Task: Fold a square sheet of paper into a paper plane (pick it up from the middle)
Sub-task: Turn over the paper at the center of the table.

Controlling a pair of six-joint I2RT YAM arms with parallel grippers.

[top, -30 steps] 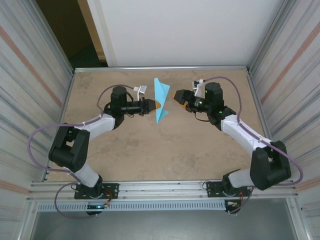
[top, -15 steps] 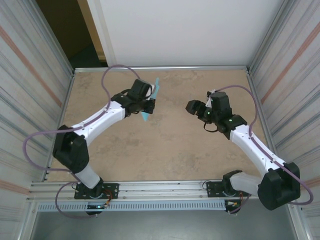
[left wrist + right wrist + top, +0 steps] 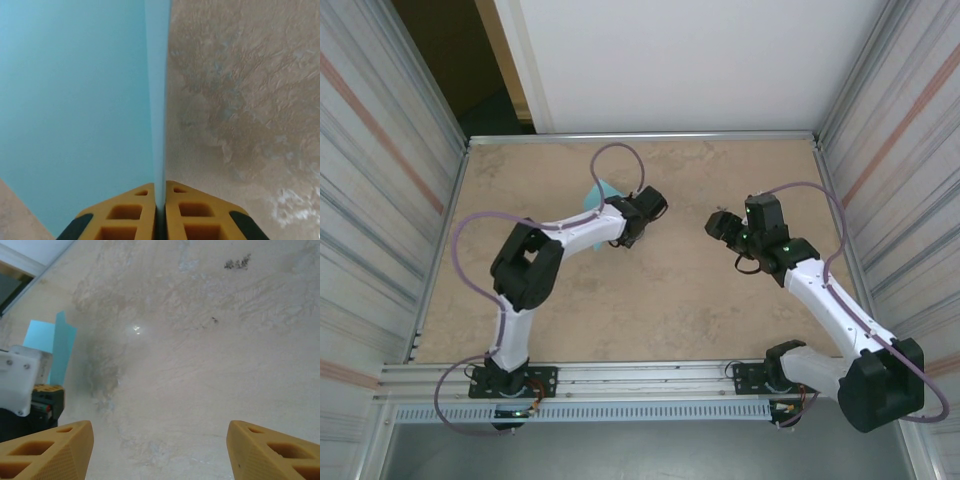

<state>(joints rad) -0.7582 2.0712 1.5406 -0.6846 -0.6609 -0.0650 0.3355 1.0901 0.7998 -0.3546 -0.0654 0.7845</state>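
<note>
Paper plane (image 3: 75,100), light blue and folded, is clamped at its lower edge between the closed fingers of the left gripper (image 3: 160,192), held on edge above the mottled tan table (image 3: 650,300) toward the far left of centre. The right gripper (image 3: 160,440) hangs near the table's right side, its fingers spread apart and empty, well apart from the plane.

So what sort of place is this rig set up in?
Probably an enclosed robot test cell, perhaps a lab: panel walls close in both sides of a beige table, and the left arm and right arm are mounted on an aluminium rail at its near edge.
</note>
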